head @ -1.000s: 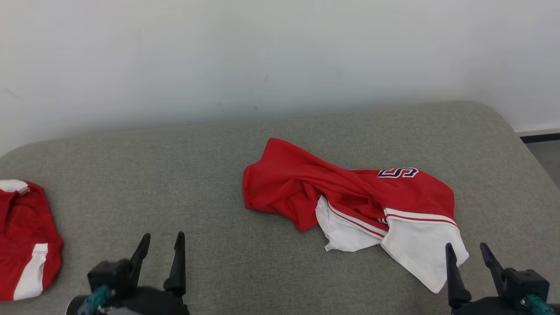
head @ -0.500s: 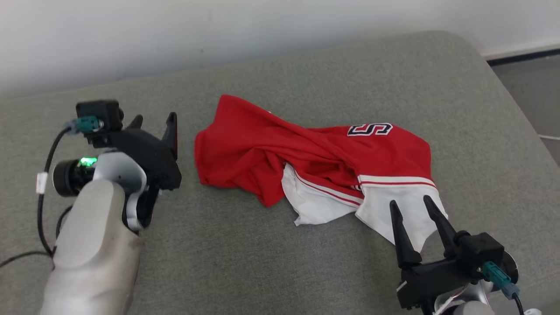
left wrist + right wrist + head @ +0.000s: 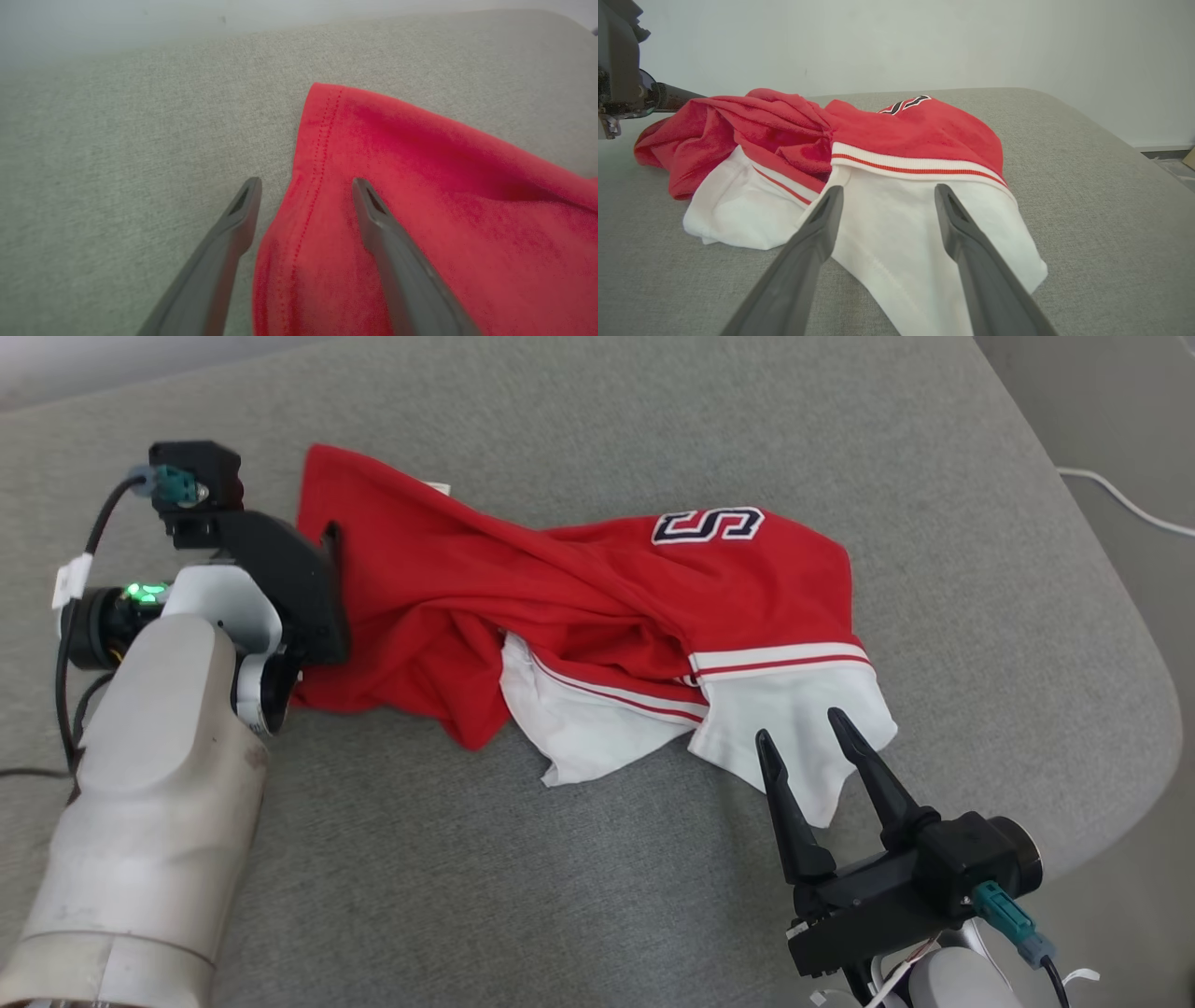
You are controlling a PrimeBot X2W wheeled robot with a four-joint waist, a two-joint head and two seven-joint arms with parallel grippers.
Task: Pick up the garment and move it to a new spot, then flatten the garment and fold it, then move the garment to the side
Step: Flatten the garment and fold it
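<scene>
My left gripper [image 3: 306, 183] has reached the 9 o'clock hem of the red jersey [image 3: 560, 579] crumpled on the grey cushion [image 3: 560, 877], jaws spread astride it. My right gripper [image 3: 800, 726], equally spread, has advanced to its white panel at 5 o'clock. Both look ready to pinch.

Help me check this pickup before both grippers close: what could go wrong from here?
1. The left gripper straddles just the stitched hem of the garment, so a shallow bite might slip when lifted.
2. The right gripper is open over the white sleeve, while the middle is bunched; lifting from these two spots may leave it twisted rather than flat.
</scene>
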